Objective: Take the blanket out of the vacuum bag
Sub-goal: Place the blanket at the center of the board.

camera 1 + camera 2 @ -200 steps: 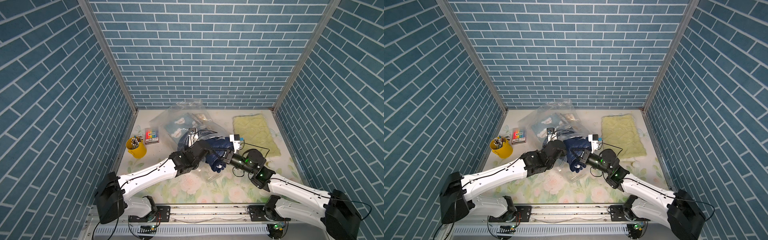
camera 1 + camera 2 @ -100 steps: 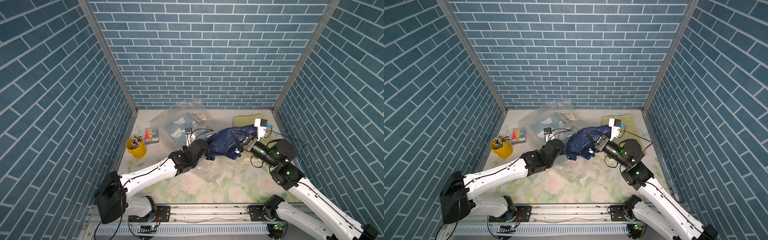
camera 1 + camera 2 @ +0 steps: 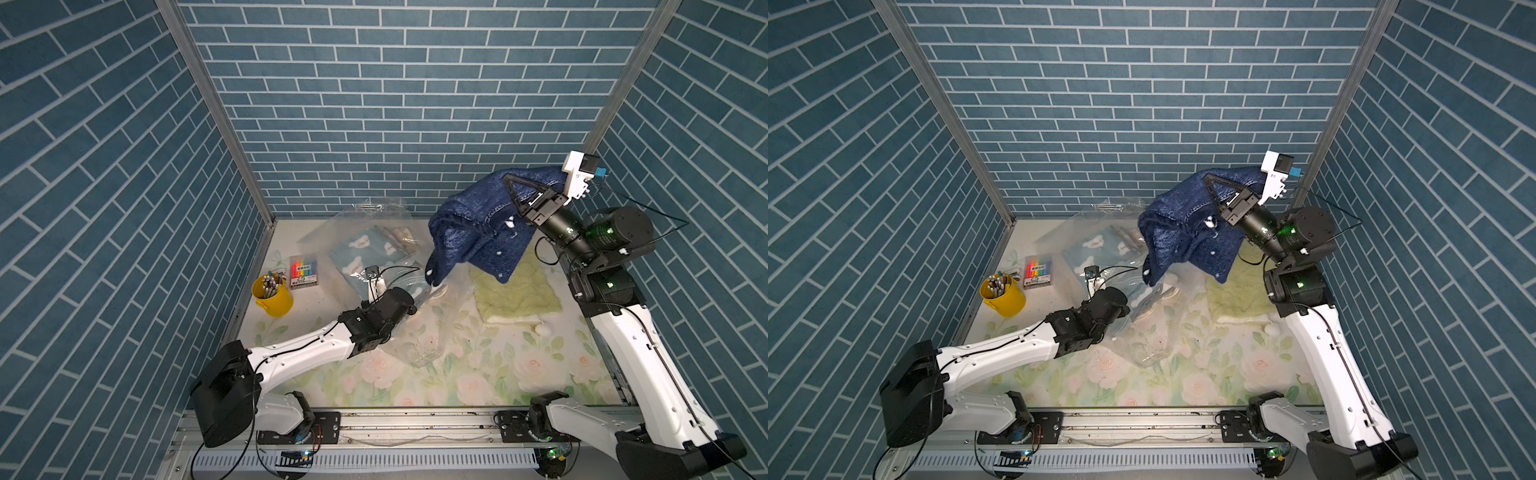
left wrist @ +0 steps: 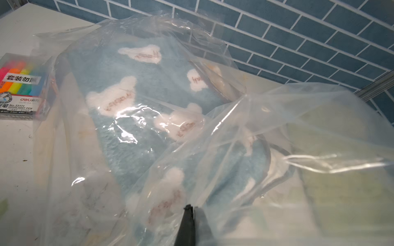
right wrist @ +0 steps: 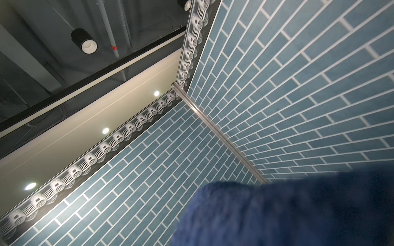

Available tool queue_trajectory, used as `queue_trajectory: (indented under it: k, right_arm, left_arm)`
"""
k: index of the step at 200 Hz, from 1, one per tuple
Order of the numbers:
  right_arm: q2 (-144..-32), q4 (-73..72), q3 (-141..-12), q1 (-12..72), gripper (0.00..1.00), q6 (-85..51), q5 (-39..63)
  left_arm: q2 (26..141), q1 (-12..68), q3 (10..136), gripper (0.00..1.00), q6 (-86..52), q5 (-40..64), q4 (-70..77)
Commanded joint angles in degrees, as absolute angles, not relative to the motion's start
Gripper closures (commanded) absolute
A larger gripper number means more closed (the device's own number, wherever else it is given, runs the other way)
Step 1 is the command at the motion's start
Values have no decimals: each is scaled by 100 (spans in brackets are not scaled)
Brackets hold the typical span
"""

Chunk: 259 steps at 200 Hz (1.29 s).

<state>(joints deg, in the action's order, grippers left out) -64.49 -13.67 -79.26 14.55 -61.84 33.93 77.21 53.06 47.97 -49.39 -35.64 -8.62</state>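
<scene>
The right gripper, jaws clamped on a fold of the navy blanket, holds the cloth high toward the back right corner. The blanket drapes from the gripper and its lowest corner hangs down to the mouth of the vacuum bag. We cannot tell whether that corner is quite clear of the plastic. The left gripper, pinched shut on a fold of the bag's film, sits low over the table. We judge it serves as an anchor, so the bag does not rise with the cloth. A pale blue blanket with white patches lies under clear plastic just behind; that is the same bag. A green mat lies below the hanging blanket, and we judge it a likely place to set the blanket down.
</scene>
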Motion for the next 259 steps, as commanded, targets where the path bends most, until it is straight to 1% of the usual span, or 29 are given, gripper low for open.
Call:
queue_trajectory:
  k: [1, 27, 72, 100, 133, 151, 172, 187, 199, 214, 232, 259]
  right_arm:
    - [-6651, -1919, -7709, 925, 100, -6581, 4059]
    - [-6500, -2671, -6976, 206, 100, -7147, 4436]
    - [-5994, -2821, -5701, -685, 100, -7294, 4893]
    - [-6049, -2855, -5310, -1076, 100, -7261, 5063]
    - [-6840, -3031, -5665, -1095, 100, -7189, 5160]
    - [-7510, -3057, -6278, -1096, 100, -7158, 5185]
    - [-8158, -3034, -7278, -1099, 100, -7120, 5207]
    - [-8354, -2686, -7893, -1124, 100, -6945, 5216]
    - [-8288, -2480, -7868, -1150, 100, -6835, 5178]
    - [-8013, -2282, -7144, -1160, 100, -6670, 5061]
    - [-7470, -2263, -5489, -1156, 100, -6627, 4658]
    - [-6577, -2465, -3106, -1151, 100, -6818, 3510]
  left_arm:
    - [7547, 5231, 4614, 100, -5028, -3531, -842]
    - [7443, 5179, 4510, 100, -5018, -3480, -836]
    - [7233, 5082, 4474, 100, -4842, -3456, -911]
    - [7123, 4990, 4456, 100, -4675, -3367, -852]
    - [7178, 4846, 4524, 100, -4542, -3243, -802]
    - [7253, 4791, 4594, 100, -4491, -3201, -776]
    - [7324, 4756, 4692, 100, -4417, -3155, -780]
    - [7327, 4738, 4750, 100, -4392, -3144, -772]
    - [7318, 4737, 4780, 100, -4378, -3118, -773]
    - [7268, 4740, 4751, 100, -4386, -3095, -746]
    - [7186, 4737, 4664, 100, -4419, -3034, -696]
    - [7085, 4738, 4502, 100, -4470, -2947, -634]
